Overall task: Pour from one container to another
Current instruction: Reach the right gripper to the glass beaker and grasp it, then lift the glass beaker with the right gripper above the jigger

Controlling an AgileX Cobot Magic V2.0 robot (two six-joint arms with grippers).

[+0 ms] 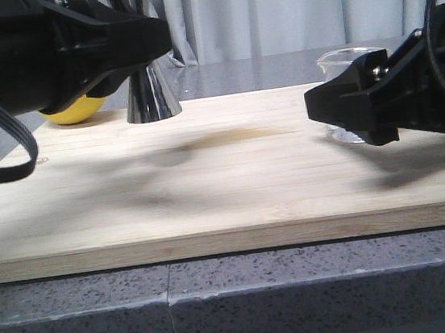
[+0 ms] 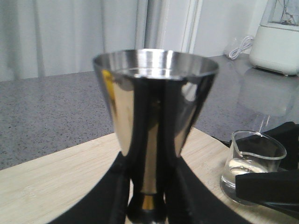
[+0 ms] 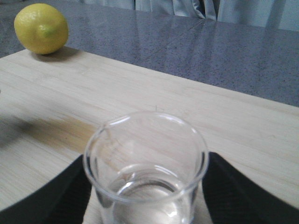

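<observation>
Between the left end effector's (image 2: 148, 205) fingers stands the jigger (image 2: 154, 126), upright, clamped at its waist, wide mouth up. Between the right end effector's (image 3: 145, 186) fingers the beaker (image 3: 145, 163) stands upright, not yet gripped, on the board (image 1: 209, 192).

Illumination is even and diffuse — soft shadows fall on the wooden board (image 1: 223, 174) beneath both arms. The jigger (image 2: 154, 126) shows bright specular reflections; close objects in the wrist views are slightly blurred.
</observation>
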